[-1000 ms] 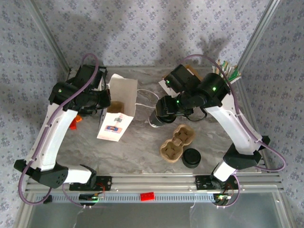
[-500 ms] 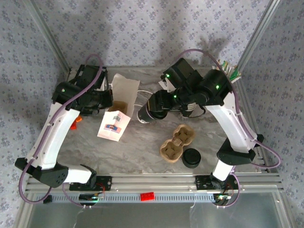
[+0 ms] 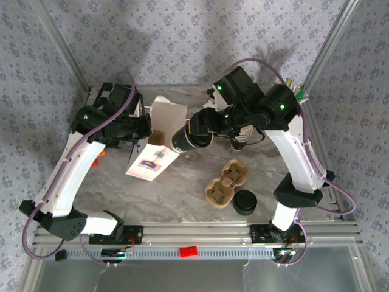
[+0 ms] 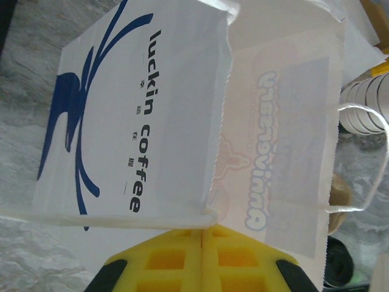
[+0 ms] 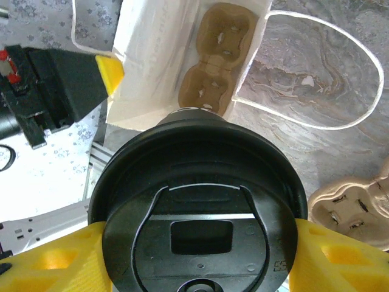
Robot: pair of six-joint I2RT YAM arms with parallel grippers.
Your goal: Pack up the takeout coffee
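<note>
Hold | left gripper (image 4: 203,230) pinched shut on paper bag (image 4: 152,103) rim, propping mouth open | right gripper (image 5: 200,258) clamped around coffee cup (image 5: 200,182), tilted base-first at bag mouth, aimed toward carrier (image 5: 216,58) inside | judged ready for insertion

The white paper bag (image 4: 182,109) carries "luckin coffee" in dark lettering, with a row of small Chinese characters beside it, too fine to read. Faint mirrored lettering shows through its next panel. The label (image 3: 152,163) on the bag and the embossed marks on the coffee cup (image 3: 185,139) lid (image 5: 200,237) are illegible.
</note>
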